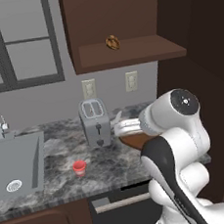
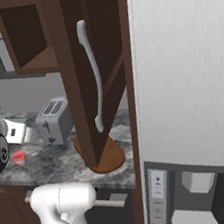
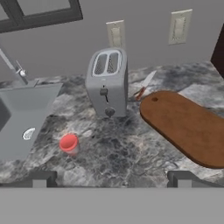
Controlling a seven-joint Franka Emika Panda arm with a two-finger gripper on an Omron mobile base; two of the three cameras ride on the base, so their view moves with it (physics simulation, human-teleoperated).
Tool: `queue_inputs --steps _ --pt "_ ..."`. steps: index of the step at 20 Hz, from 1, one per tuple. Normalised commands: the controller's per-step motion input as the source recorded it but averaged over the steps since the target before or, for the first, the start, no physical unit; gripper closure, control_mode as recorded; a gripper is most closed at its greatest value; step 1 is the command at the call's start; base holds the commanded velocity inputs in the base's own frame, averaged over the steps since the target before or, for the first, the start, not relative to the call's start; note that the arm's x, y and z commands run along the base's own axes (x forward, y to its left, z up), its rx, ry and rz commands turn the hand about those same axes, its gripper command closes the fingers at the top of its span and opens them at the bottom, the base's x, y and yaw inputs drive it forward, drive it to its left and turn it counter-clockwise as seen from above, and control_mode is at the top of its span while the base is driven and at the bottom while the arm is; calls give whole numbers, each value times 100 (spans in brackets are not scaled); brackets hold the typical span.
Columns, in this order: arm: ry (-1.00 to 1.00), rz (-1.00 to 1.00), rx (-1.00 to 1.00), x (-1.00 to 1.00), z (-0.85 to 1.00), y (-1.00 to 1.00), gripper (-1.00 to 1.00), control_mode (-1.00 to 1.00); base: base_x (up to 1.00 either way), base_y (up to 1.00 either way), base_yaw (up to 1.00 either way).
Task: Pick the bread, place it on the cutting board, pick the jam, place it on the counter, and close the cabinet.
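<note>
The bread (image 1: pixel 112 42), a small golden-brown lump, lies on the lower shelf of the open cabinet (image 1: pixel 126 50). The cabinet's door (image 2: pixel 79 98) swings out over the counter, silver handle (image 2: pixel 95 76) facing me. The jam (image 3: pixel 69 143), a small red jar, stands on the marbled counter (image 3: pixel 118 153) in front of the toaster. The oval cutting board (image 3: pixel 188 127) lies flat to the toaster's right with nothing on it. My gripper (image 3: pixel 111 179) hovers above the counter, open, its dark fingertips (image 3: pixel 42 178) wide apart and nothing between them.
A silver toaster (image 3: pixel 107 83) stands at the back of the counter, with a knife (image 3: pixel 144 85) beside it. A grey sink (image 3: pixel 22 118) with a faucet is at the left. A tall fridge (image 2: pixel 184 74) stands at the right of the cabinet door.
</note>
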Motion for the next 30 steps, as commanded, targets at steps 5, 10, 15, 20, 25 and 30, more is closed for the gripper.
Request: queue_inputs --steps 5,10,15,20,25,30 --pt "0 -3 0 0 11 -16 -100 -100 0 0 0" --pt "0 -1 0 0 15 -11 -100 -100 0 0 0" --pt "0 -1 -2 0 11 -4 -100 -100 0 0 0" --pt "-2 0 -2 -1 13 -6 -100 -100 0 0 0" --pt "-7 0 -4 0 13 -5 -100 -100 0 0 0" --pt "-5 0 0 -9 20 -9 -100 -100 0 0 0"
